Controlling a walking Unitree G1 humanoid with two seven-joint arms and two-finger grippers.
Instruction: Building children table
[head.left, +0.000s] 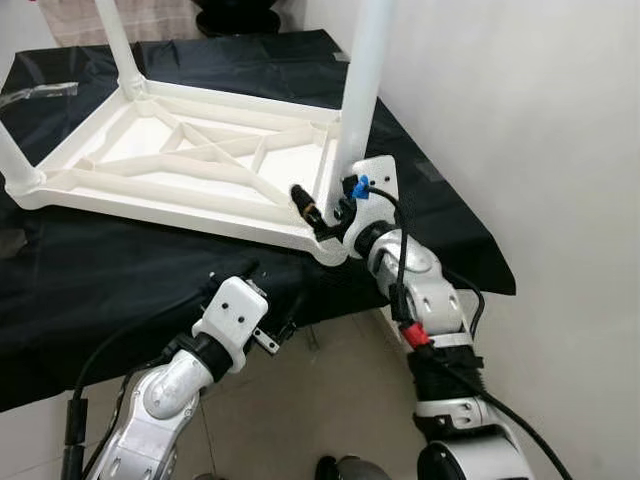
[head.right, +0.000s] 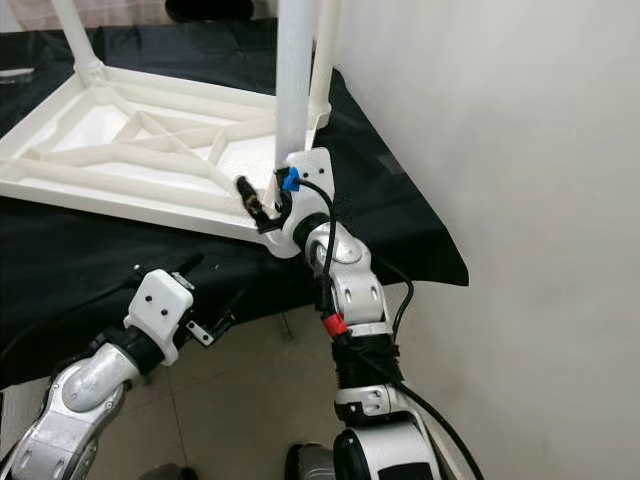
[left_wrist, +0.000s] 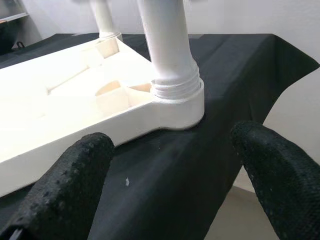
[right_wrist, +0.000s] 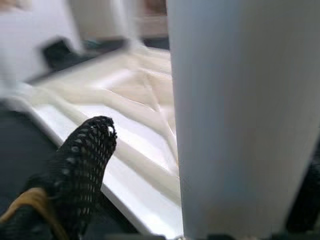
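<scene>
On the black cloth: upturned white children's table (head.left: 190, 165), legs pointing up.
Right gripper (head.left: 335, 205): jaws open round the near-corner leg (head.left: 362, 90).
Left gripper (left_wrist: 170, 185): jaws spread apart, just before that corner.

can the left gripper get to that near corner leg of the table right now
Probably yes. The left gripper is open and faces the leg at its threaded socket, with bare black cloth between them. The right gripper is already at that leg.
</scene>
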